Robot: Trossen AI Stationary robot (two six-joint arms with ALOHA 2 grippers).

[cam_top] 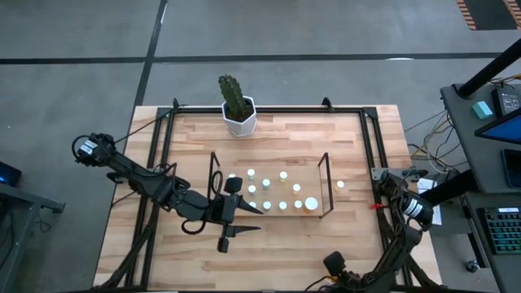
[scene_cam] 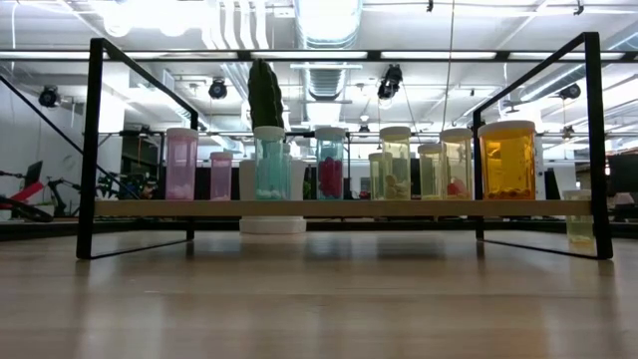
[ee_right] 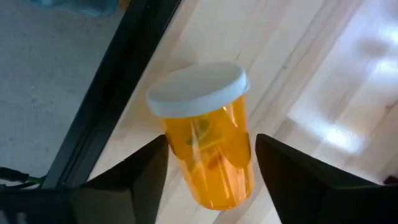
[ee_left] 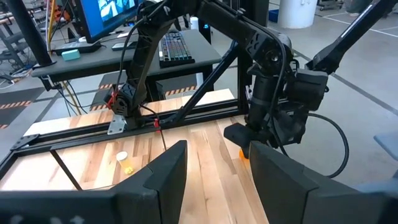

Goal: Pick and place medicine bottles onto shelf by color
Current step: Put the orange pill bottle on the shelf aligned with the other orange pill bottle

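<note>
The shelf stands mid-table and carries several white-capped medicine bottles: pinkish, bluish, greenish and a large orange one. A small yellowish bottle stands on the table right of the shelf. Near the table's front edge my right gripper points down, open. Its fingers stand close on either side of another large orange bottle with a white cap. My left gripper hovers open in front of the shelf's left end, holding nothing. My right gripper comes at the orange bottle from above, one finger on each side of its body below the cap. Whether the fingers touch the body, I cannot tell.
A white pot with a cactus stands at the table's far edge. A black frame runs round the tabletop and passes close beside the orange bottle. Bare wood lies in front of the shelf.
</note>
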